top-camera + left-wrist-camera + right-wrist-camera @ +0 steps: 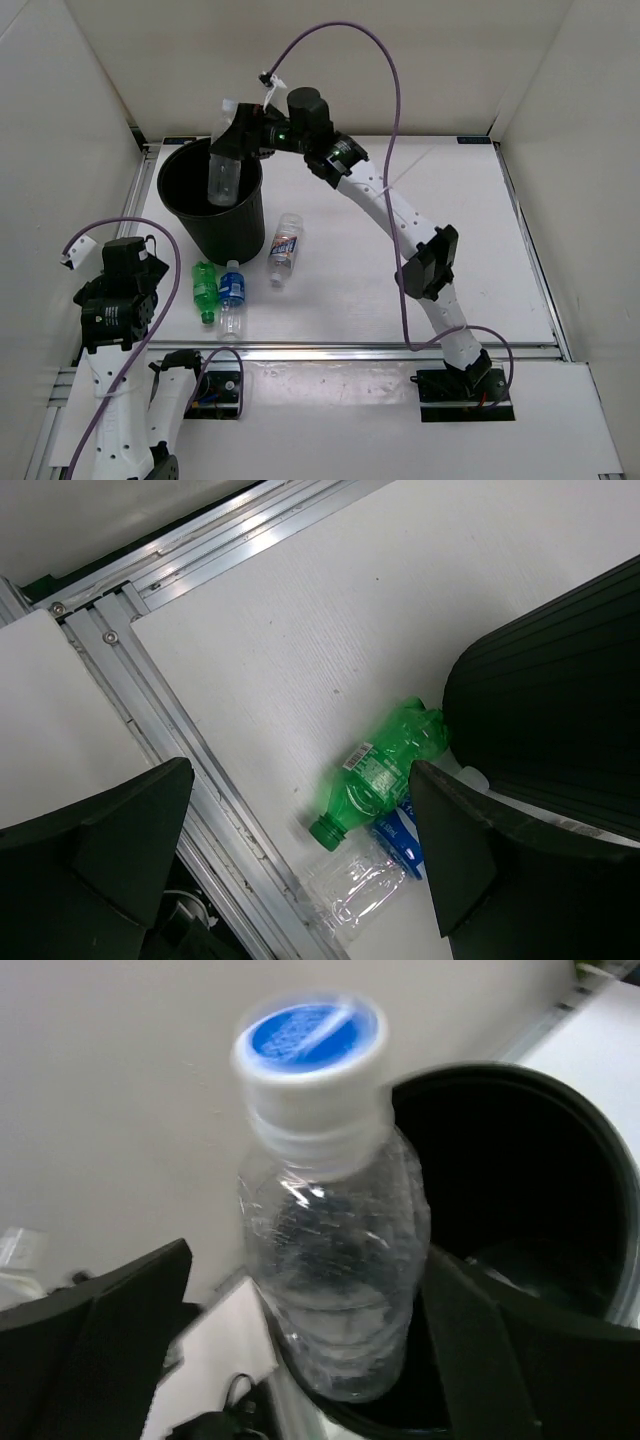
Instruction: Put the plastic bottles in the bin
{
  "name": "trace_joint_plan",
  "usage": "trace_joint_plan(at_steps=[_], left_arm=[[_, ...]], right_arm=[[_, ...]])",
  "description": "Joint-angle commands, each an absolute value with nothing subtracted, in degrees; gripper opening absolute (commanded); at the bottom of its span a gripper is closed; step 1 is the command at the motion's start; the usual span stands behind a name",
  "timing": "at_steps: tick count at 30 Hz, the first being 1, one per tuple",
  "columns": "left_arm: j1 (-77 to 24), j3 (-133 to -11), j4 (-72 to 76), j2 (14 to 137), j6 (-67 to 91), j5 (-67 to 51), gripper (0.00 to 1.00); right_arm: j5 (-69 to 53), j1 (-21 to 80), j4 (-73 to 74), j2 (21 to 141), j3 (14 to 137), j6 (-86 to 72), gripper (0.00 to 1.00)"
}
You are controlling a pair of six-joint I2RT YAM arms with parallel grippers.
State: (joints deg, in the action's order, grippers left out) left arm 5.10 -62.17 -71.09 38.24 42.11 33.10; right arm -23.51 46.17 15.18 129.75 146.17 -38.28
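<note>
the right pincer hangs over the mouth of the bin, jaws standing wider than the plain clear bottle between them. there is a gap on one side and the bottle at most leans on the other finger, so i judge it let go, or nearly. the bottle is cap up and blurred, its lower end below the rim and well inside it in the top view. the left pincer is spread wide and empty, well above the table near the front rail, facing the green bottle.

the step in hand is the drop. done well, the jaws open fully, wait until the cap clears them, then rise straight up so neither finger clips the rim.

the other three bottles lie on the table by the bin's near side. the green bottle's base touches the bin wall. the blue-label bottle lies just beside it, and the white-blue label bottle lies a little to the right. the bin sits towards the back left corner, near the side wall, so the left arm has little room. the widest room lies right of the bin. the purple cable loops high above the right arm.
</note>
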Motion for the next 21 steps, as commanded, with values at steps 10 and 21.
trace_joint_plan(at_steps=[10, 21], left_arm=[[4.8, -60.0, -67.9, 37.4, 43.1, 30.6, 1.0], [4.8, -61.1, -69.2, 38.0, 41.9, 31.7, 1.0]], right_arm=[[-10.6, 32.7, 20.9, 105.7, 119.3, -40.2, 1.0], [-39.4, 28.2, 17.4, 113.5, 90.4, -53.9, 0.89]])
